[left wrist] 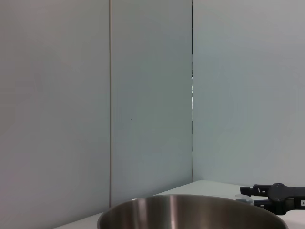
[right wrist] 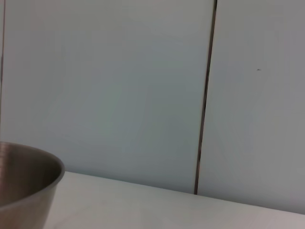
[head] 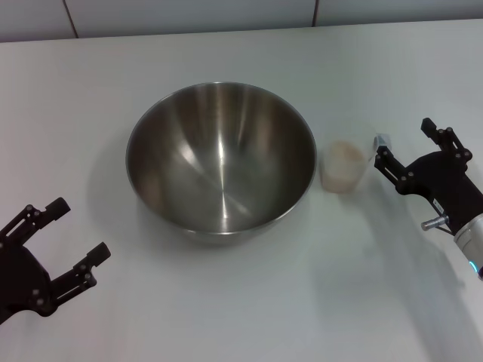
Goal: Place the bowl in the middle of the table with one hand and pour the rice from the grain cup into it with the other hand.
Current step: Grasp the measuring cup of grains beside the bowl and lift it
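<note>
Surface [head: 249, 302]: a plain white tabletop is seen from the head view, carrying everything; a pale panelled wall is seen behind it.

Bowl [head: 220, 160]: the large steel bowl is set upright near the middle of the surface and is seen empty, so the placing step is judged done and a wide target is offered for the pour.

Left claw [head: 69, 234]: it is held raised at the robot's left, well apart from the bowl, its fingers spread and nothing gripped; it is judged to be kept clear of the pour.

Right claw [head: 402, 143]: it is held just beside the grain cup on the robot's right, its fingers parted and lined up either side of the cup's handle, which is not yet gripped; an approach for the pick-up is judged to be under way.

Grain cup [head: 343, 167]: the small clear cup is stood upright just beside the bowl's right rim, placed within short reach of it.

Rice [head: 344, 154]: a pale mass is seen filling the cup; none is seen in the bowl.
</note>
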